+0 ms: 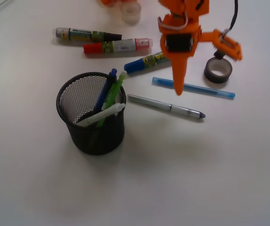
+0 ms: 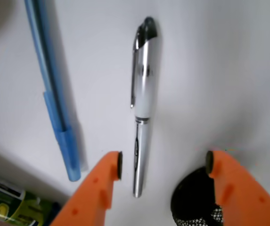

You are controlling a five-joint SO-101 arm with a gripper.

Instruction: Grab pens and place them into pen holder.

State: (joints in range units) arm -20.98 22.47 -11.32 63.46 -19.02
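I have the orange gripper (image 2: 163, 162) spread wide and empty, hanging above the white table (image 1: 210, 179). In the wrist view the slim silver-grey pen with a dark tip (image 2: 142, 108) lies flat between the two fingers, closer to the one at the left of that view. The translucent light blue pen (image 1: 193, 88) lies just beside it on the table, apart from it. The round black wire-mesh pen holder (image 1: 93, 128) stands near the silver pen's plain end and holds the lime green pen (image 1: 112, 94), the white pen (image 1: 102, 115) and the dark blue pen (image 1: 106, 89), all leaning.
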